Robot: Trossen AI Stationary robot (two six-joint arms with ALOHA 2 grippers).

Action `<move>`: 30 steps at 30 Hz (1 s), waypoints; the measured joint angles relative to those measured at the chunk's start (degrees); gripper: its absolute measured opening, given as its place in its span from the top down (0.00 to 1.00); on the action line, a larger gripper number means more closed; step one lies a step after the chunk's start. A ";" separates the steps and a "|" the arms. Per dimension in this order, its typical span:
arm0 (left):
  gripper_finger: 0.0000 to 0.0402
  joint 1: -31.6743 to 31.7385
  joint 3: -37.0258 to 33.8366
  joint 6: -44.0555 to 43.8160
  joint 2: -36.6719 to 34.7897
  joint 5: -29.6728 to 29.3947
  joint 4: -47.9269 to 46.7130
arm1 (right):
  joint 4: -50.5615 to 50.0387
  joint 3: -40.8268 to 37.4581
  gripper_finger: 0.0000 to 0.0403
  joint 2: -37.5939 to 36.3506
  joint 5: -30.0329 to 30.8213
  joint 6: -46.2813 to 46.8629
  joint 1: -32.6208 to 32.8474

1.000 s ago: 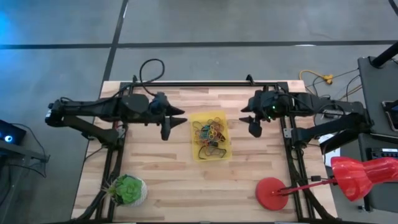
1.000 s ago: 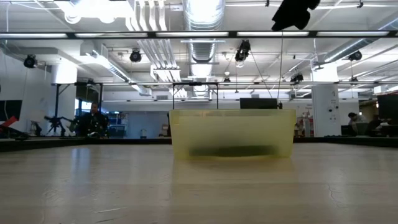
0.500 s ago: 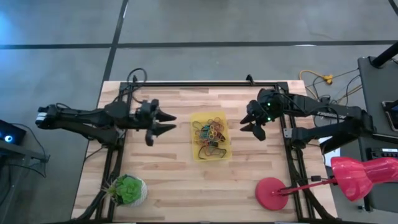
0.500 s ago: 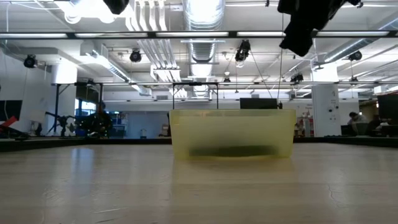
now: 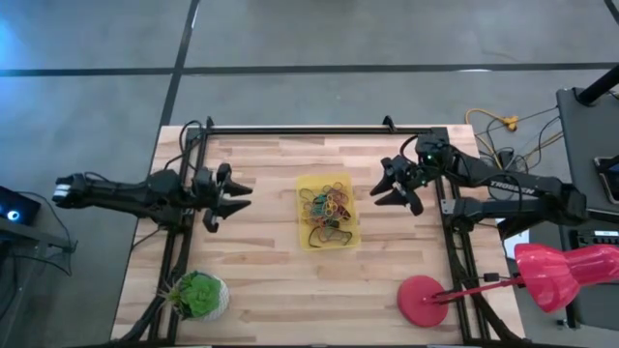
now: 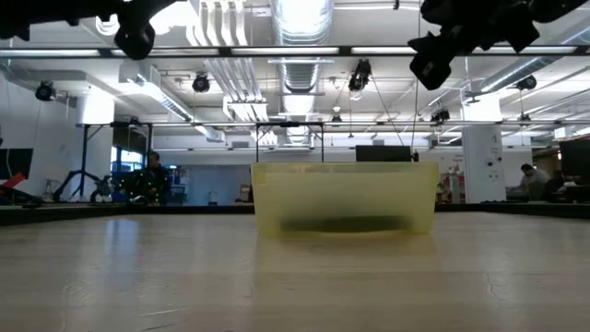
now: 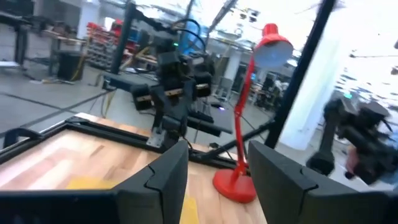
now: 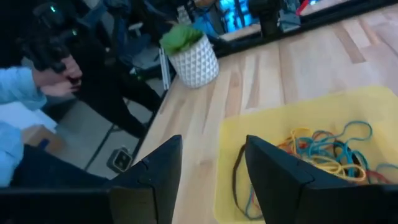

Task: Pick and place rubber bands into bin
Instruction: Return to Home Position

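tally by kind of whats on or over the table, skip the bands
bin: 1
plant: 1
lamp: 1
grippers: 2, left gripper and right gripper
total: 5

**Bin mid-tabletop, a hand on either side**

The bin (image 5: 300, 215) sits at the centre of the tabletop (image 5: 271, 280), with the rubber bands (image 5: 326, 207) heaped inside it. The left hand (image 5: 248, 194) hangs to the bin's left, well apart from it. The right hand (image 5: 380, 188) hangs to its right, somewhat nearer (both ride above the bin's rim in the low view). Seen from above, a potted plant (image 5: 200, 295) stands at the tabletop's lower-left corner and a lamp base (image 5: 422, 300) near its lower-right corner.
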 joint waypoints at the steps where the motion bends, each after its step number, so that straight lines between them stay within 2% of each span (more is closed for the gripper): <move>1: 0.62 0.00 -1.03 0.41 -0.82 0.57 0.12 | 1.40 -0.82 0.59 0.00 -0.11 0.02 -0.24; 7: 0.62 0.00 -8.47 1.69 -6.20 1.52 0.98 | 12.10 -7.09 0.59 0.03 1.91 5.29 -1.92; 12: 0.62 -0.02 -14.35 1.84 -14.60 1.63 1.10 | 22.62 -12.55 0.59 0.03 2.80 7.88 -1.81; 17: 0.62 -0.02 -19.38 1.63 -23.69 1.68 1.54 | 38.25 -17.26 0.58 0.10 3.13 10.30 -2.00; 20: 0.62 -0.02 -22.38 1.61 -28.30 1.70 1.12 | 44.21 -19.83 0.59 -0.07 5.10 10.50 -2.01; 26: 0.62 0.00 -22.79 1.64 -24.20 1.59 1.16 | 45.32 -23.45 0.59 -0.04 15.90 12.37 -2.07; 30: 0.62 -0.01 -22.81 1.65 -21.19 1.60 1.11 | 45.31 -24.81 0.58 -0.01 18.00 15.40 -2.07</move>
